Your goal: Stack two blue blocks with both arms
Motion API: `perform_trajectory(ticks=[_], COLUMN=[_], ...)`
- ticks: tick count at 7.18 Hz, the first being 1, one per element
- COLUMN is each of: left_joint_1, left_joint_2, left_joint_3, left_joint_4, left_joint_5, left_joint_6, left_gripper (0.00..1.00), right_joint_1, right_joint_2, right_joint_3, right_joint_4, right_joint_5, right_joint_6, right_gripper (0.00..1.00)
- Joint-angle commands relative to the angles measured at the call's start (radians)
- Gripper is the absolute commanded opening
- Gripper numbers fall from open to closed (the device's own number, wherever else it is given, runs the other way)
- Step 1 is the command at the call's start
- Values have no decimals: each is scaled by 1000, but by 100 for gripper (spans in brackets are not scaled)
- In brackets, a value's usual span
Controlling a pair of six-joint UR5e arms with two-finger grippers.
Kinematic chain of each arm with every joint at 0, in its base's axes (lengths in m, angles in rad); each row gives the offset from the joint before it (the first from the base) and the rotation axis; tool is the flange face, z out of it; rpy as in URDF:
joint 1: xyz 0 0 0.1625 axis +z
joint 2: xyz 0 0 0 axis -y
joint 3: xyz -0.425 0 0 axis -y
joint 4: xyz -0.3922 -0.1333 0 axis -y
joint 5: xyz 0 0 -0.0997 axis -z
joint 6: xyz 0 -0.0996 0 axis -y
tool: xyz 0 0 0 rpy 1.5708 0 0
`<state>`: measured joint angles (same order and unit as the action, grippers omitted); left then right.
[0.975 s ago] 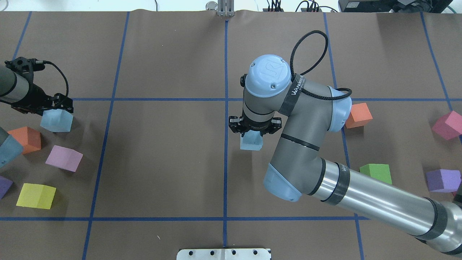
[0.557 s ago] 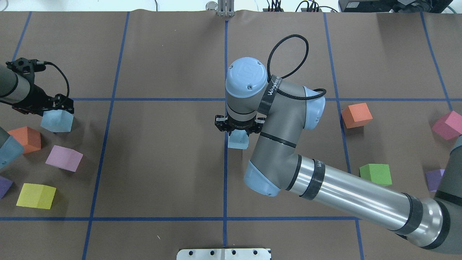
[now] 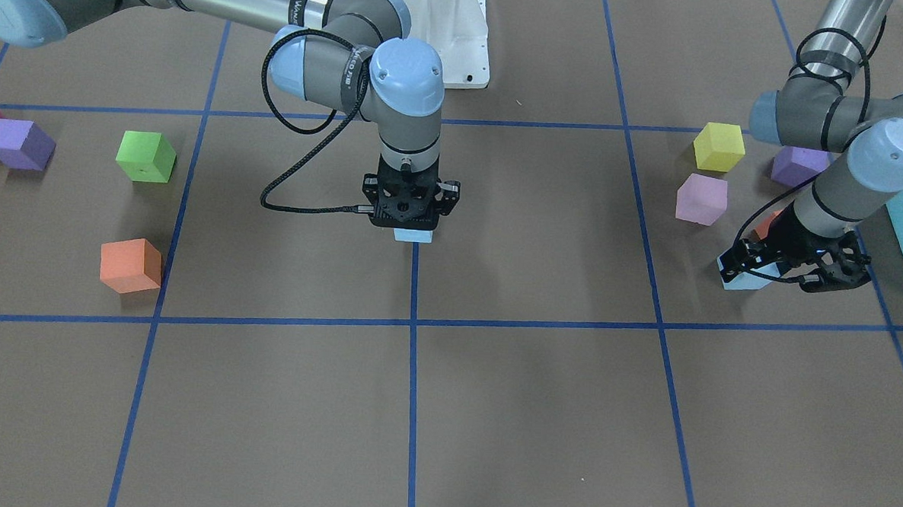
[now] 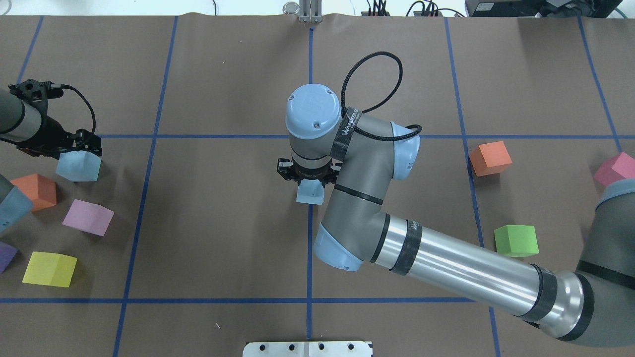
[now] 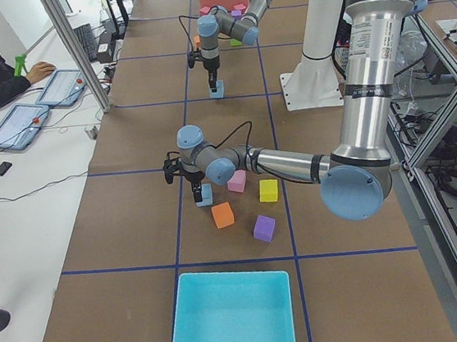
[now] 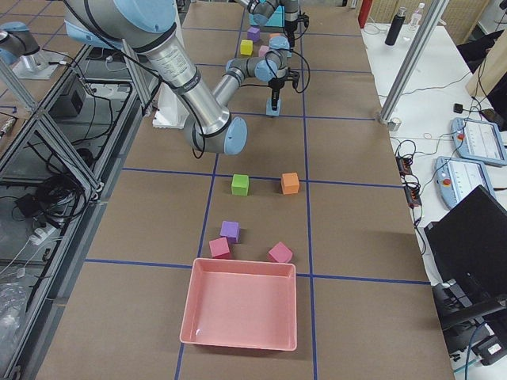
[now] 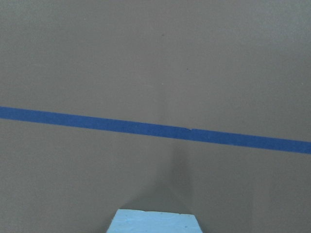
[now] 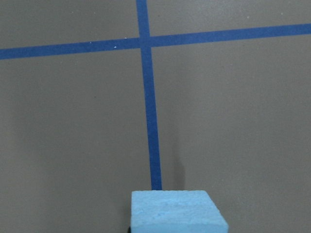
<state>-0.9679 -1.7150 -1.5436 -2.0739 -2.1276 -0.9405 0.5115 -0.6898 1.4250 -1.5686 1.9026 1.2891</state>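
Observation:
My right gripper (image 4: 308,179) is shut on one pale blue block (image 4: 310,192) and holds it low over the table's centre tape line. That block also shows in the front view (image 3: 412,236) and at the bottom of the right wrist view (image 8: 177,211). My left gripper (image 4: 79,147) is at the table's left side, open above the second pale blue block (image 4: 78,167). This block sits on the table, and its top edge shows in the left wrist view (image 7: 155,221). The two blocks are far apart.
Around the left gripper lie an orange cube (image 4: 37,191), a lilac cube (image 4: 88,217), a yellow cube (image 4: 49,268) and a purple cube (image 4: 6,255). On the right lie an orange cube (image 4: 490,158), a green cube (image 4: 516,240) and a pink cube (image 4: 612,171). A turquoise box (image 5: 233,319) and a pink tray (image 6: 242,305) stand at the table's ends.
My right arm has carried its blue block leftward, from right of the centre line onto it. The left gripper and its block have hardly moved.

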Motion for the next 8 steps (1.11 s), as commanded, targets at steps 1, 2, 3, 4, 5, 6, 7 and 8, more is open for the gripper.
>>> perform_trajectory(ticks=[1,2,3,4,5,6,7,8], left_joint_1=[0,0,0,0,8,23,28,28], left_joint_2=[0,0,2,15,17,17,15,15], left_joint_3=[0,0,5,4,2,7,7,7], left_joint_4=[0,0,2,-2,0,0,0,2], left_joint_5=[0,0,0,0,0,2,3,9], left_joint_6=[0,3,8,12,14,12,11,11], left_gripper=[97,97,97,97,97,97,89,76], right_joint_1=[-1,-1,-1,-1,5,19,53,82], right_joint_2=[4,1,4,-2,-8,-8,-45,-94], right_joint_3=[-17,-11,-2,15,31,46,95,154], right_joint_4=[45,45,44,39,36,33,33,18], right_joint_5=[-17,-17,-17,-16,-10,-1,53,77], right_joint_6=[13,13,13,12,0,-2,-4,-11], right_gripper=[99,100,100,100,100,100,100,100])
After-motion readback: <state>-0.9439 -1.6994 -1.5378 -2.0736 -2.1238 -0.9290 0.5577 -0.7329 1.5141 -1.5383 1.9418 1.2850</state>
